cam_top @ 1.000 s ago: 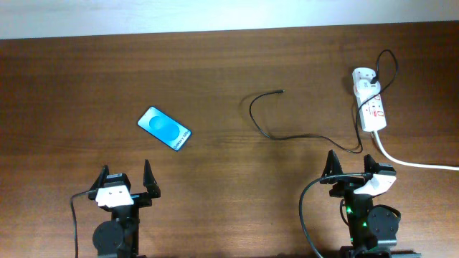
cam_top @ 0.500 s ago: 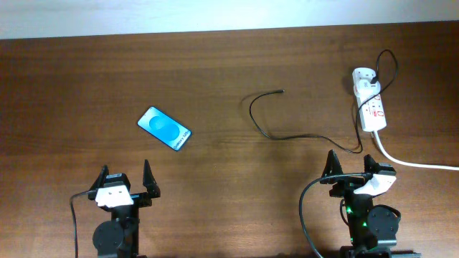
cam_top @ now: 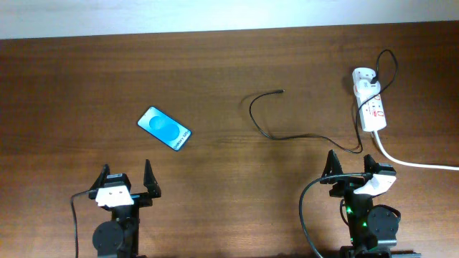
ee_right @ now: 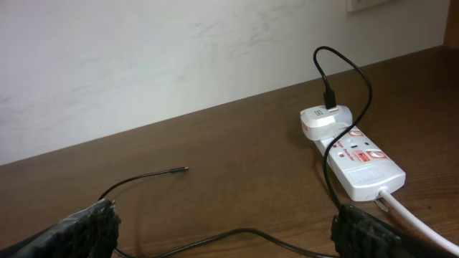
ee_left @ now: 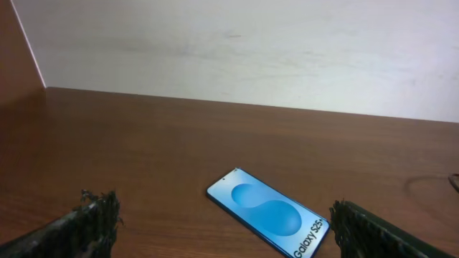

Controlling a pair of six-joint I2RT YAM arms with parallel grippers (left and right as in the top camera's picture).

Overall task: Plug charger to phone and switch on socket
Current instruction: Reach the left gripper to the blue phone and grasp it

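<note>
One phone (cam_top: 164,128), one charger (cam_top: 297,137) plugged into one socket (cam_top: 371,109), phone well apart; left gripper (cam_top: 125,172), right gripper (cam_top: 351,159) both wide

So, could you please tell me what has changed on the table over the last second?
Nothing visibly changed: the phone, the charger and the socket lie where they were, and the left gripper and right gripper stay open and empty.

Left wrist cam: slim black-framed smartphone (ee_left: 269,213), blue screen up reading "Galaxy S25", flat on brown wooden worktop (ee_left: 143,143), long axis 10-to-4 o'clock. Left gripper (ee_left: 221,215) jaws spread wide, both clear of it. White wall (ee_left: 237,50) at 12.
</note>
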